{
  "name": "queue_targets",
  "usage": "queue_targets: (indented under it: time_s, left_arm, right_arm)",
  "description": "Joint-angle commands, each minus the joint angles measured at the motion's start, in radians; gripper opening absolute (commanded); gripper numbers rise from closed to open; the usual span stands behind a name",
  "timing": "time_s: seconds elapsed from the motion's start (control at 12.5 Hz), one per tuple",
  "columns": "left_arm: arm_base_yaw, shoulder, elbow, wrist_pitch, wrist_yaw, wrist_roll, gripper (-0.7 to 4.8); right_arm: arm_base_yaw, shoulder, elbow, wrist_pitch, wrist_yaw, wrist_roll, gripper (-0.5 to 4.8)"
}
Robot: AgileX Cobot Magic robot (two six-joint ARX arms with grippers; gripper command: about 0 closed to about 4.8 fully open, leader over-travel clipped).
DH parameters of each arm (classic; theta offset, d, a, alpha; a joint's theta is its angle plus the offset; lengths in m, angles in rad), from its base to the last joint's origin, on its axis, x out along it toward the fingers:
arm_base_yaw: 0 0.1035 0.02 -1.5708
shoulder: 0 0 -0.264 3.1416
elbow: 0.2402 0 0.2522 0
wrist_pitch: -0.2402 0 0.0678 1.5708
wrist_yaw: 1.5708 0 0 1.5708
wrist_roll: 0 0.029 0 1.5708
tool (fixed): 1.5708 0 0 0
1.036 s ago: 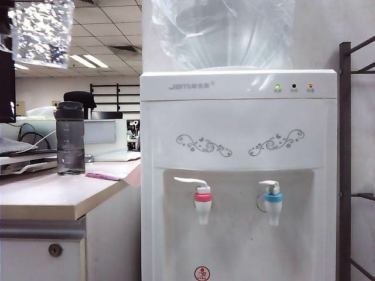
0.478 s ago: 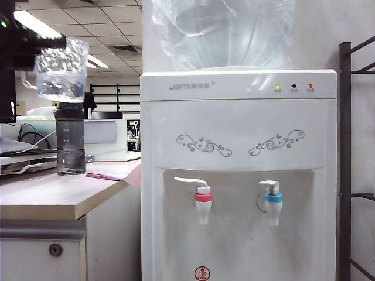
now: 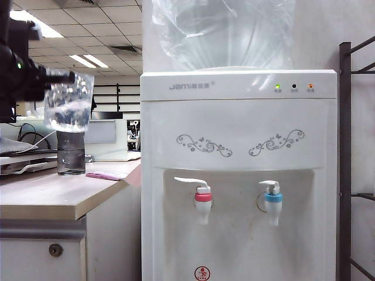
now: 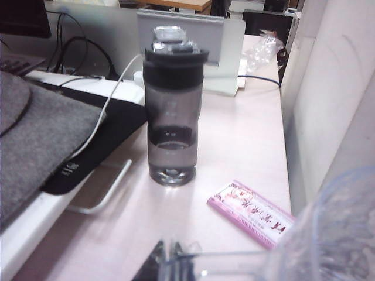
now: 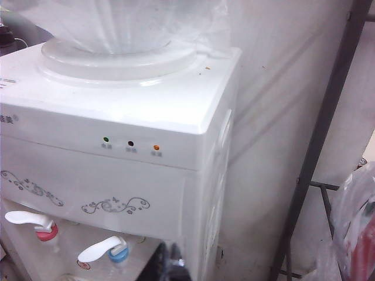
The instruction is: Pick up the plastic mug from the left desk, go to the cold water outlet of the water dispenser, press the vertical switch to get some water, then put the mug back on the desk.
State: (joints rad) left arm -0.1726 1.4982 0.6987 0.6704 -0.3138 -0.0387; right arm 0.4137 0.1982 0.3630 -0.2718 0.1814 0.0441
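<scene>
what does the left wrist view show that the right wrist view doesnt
Only the left wrist view: the smoky-grey bottle, a pink packet on the left desk, and the plastic mug held by the left gripper.
Only the right wrist view: the water dispenser with the cold water outlet and indicator lights.
Shared: nothing identifiable.

My left gripper [image 3: 58,77] is a dark blur against the plastic mug [image 3: 68,99], so I cannot see its jaws; the mug hides the grey bottle [image 3: 71,153] down to its lower half; in the left wrist view the mug [image 4: 328,234] runs off the frame; my right gripper [image 5: 174,264] is only a blurred sliver at the frame's edge.
</scene>
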Motion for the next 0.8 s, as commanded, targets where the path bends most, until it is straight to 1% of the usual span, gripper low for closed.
queue_targets:
  time_s: [0.08, 0.16, 0.24, 0.32, 0.4, 0.48, 0.64, 0.8]
  left_arm:
    - [0.013, 0.056, 0.004, 0.041, 0.001, -0.050, 0.03]
    - [0.013, 0.069, 0.004, 0.050, 0.000, -0.051, 0.03]
    - [0.046, 0.122, 0.004, 0.135, 0.004, -0.052, 0.03]
    - [0.061, 0.147, 0.004, 0.161, 0.009, -0.052, 0.03]
    - [0.064, 0.184, 0.004, 0.181, 0.027, -0.052, 0.03]
    - [0.064, 0.220, 0.004, 0.186, 0.042, -0.074, 0.03]
    - [0.065, 0.285, 0.003, 0.220, 0.045, -0.101, 0.03]
    - [0.072, 0.329, 0.003, 0.249, 0.045, -0.100, 0.03]
  right_arm:
    - [0.000, -0.001, 0.002, 0.013, 0.000, 0.000, -0.01]
    - [0.000, -0.001, 0.002, 0.013, 0.000, 0.000, -0.01]
    - [0.001, -0.001, 0.002, 0.013, 0.000, 0.000, -0.01]
    - [0.001, -0.001, 0.002, 0.013, -0.001, 0.000, -0.01]
    - [0.001, -0.001, 0.002, 0.013, 0.000, 0.000, -0.01]
    - [0.001, -0.001, 0.002, 0.013, 0.000, 0.000, -0.01]
    - [0.001, -0.001, 0.002, 0.013, 0.000, 0.000, -0.01]
    - [0.001, -0.001, 0.002, 0.013, 0.000, 0.000, -0.01]
